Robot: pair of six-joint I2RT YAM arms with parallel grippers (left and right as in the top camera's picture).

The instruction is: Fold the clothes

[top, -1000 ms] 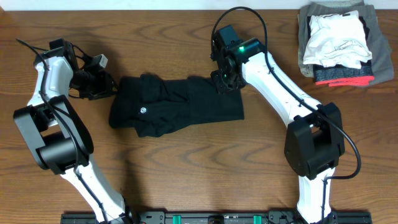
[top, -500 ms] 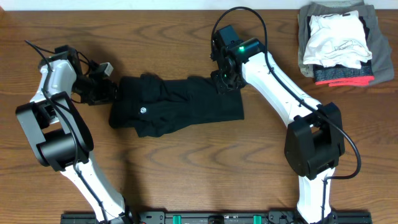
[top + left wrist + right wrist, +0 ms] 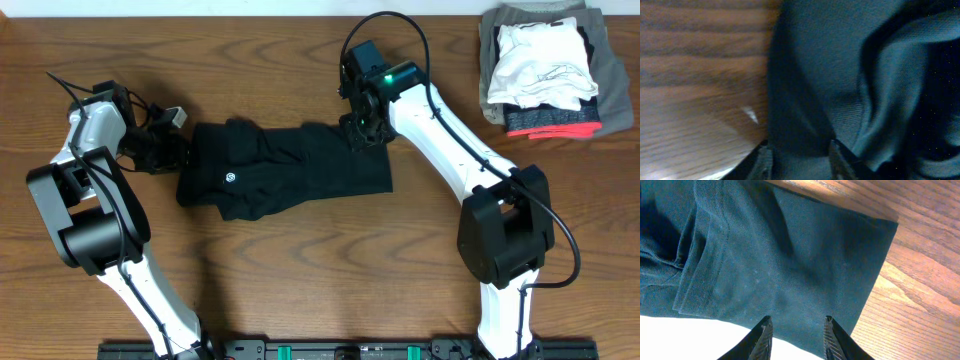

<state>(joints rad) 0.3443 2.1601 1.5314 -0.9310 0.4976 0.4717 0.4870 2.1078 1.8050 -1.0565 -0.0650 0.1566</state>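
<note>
The clothes are one black T-shirt (image 3: 285, 170), folded into a long strip across the middle of the table, its small white round logo (image 3: 229, 178) facing up near the left end. My left gripper (image 3: 178, 150) sits at the strip's left edge. In the left wrist view its fingers (image 3: 764, 161) straddle dark, creased cloth (image 3: 840, 75), and the dim view hides whether they pinch it. My right gripper (image 3: 362, 135) is at the strip's upper right edge. Its fingertips (image 3: 764, 332) stand apart, with smooth, flat fabric (image 3: 790, 255) between them.
A stack of folded white, grey and red-striped garments (image 3: 542, 68) lies at the back right corner. Both arm bases stand at the near edge, the left arm (image 3: 95, 230) and the right arm (image 3: 505, 235). Bare wood (image 3: 300, 280) lies in front of the shirt.
My left gripper has come down a little, onto the shirt's left edge. The right arm and the shirt have not moved.
</note>
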